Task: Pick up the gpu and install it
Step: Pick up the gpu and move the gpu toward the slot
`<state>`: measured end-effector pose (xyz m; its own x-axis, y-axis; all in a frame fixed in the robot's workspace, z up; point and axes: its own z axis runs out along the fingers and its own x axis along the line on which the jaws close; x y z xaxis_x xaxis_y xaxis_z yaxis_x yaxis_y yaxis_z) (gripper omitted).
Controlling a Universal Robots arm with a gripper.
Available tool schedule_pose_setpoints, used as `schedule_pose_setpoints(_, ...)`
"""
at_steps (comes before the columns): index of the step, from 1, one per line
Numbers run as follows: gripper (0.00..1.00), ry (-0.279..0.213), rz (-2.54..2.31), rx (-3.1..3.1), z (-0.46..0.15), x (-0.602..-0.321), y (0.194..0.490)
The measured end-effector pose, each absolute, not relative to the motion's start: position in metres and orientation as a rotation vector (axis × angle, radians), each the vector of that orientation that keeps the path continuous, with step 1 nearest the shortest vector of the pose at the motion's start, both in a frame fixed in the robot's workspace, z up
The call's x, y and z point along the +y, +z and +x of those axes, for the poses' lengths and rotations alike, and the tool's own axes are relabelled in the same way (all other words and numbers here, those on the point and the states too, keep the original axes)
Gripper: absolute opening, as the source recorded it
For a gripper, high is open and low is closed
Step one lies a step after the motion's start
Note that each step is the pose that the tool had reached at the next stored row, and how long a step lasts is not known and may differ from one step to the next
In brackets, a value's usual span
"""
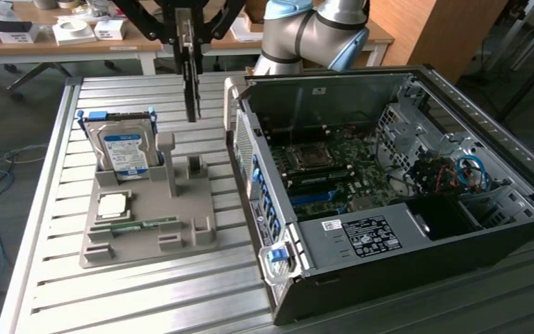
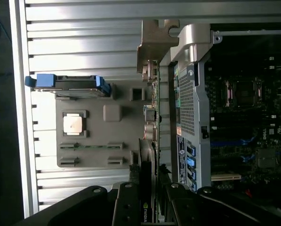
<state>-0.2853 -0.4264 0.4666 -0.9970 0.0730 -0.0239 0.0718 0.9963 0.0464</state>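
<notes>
Workshop-type room, cluttered desks along the back, and up front a big slatted aluminium table (image 1: 156,299). Sitting on the exterior view's right of that: an open PC case (image 1: 416,278) lying on its side, lid off, motherboard (image 1: 341,167) fully exposed. Behind it, the grey-and-blue robot arm (image 1: 313,28) reaching across the top. Over on the exterior view's left, a flat grey fixture tray (image 1: 147,240) for the parts. Standing upright at its far end, a silver hard drive (image 1: 123,149) with a blue-white label.

Then the gpu (image 1: 190,83): up in the air, hanging on edge, clear of the tray, roughly above the strip between tray and case. Clamped at its upper end by the black gripper (image 1: 191,43), jaws closed firmly on the card from both sides. Same grip from the wrist view, card edge-on between the fingers (image 2: 131,197).

Down on the tray, lying flat: a small square CPU (image 1: 112,205), and just beside it a narrow green memory stick (image 1: 142,225).
</notes>
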Motion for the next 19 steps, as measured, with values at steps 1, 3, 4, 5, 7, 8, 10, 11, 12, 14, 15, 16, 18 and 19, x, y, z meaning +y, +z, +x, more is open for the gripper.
schedule_pose_setpoints(1,0.26,0.071,0.113,3.113,-0.284,-0.426,0.467)
schedule_pose_setpoints(3,0.26,0.071,0.113,3.113,-0.28,-0.426,0.467)
schedule_pose_setpoints(4,0.26,0.071,0.113,3.113,-0.278,-0.426,0.467)
schedule_pose_setpoints(5,0.26,0.071,0.113,3.113,-0.275,-0.426,0.467)
schedule_pose_setpoints(7,0.26,0.071,0.113,3.113,-0.27,-0.426,0.467)
schedule_pose_setpoints(8,0.26,0.071,0.113,3.113,-0.268,-0.426,0.467)
schedule_pose_setpoints(10,0.26,0.071,0.113,3.113,-0.263,-0.426,0.467)
schedule_pose_setpoints(11,0.26,0.071,0.113,3.113,-0.261,-0.426,0.467)
schedule_pose_setpoints(12,0.26,0.071,0.113,3.113,-0.258,-0.426,0.467)
schedule_pose_setpoints(14,0.26,0.071,0.113,3.113,-0.253,-0.426,0.467)
schedule_pose_setpoints(15,0.26,0.071,0.113,3.113,-0.25,-0.426,0.467)
schedule_pose_setpoints(16,0.26,0.071,0.113,3.113,-0.248,-0.426,0.467)
schedule_pose_setpoints(18,0.26,0.071,0.113,3.113,-0.243,-0.426,0.467)
schedule_pose_setpoints(19,0.26,0.071,0.113,3.113,-0.24,-0.426,0.467)
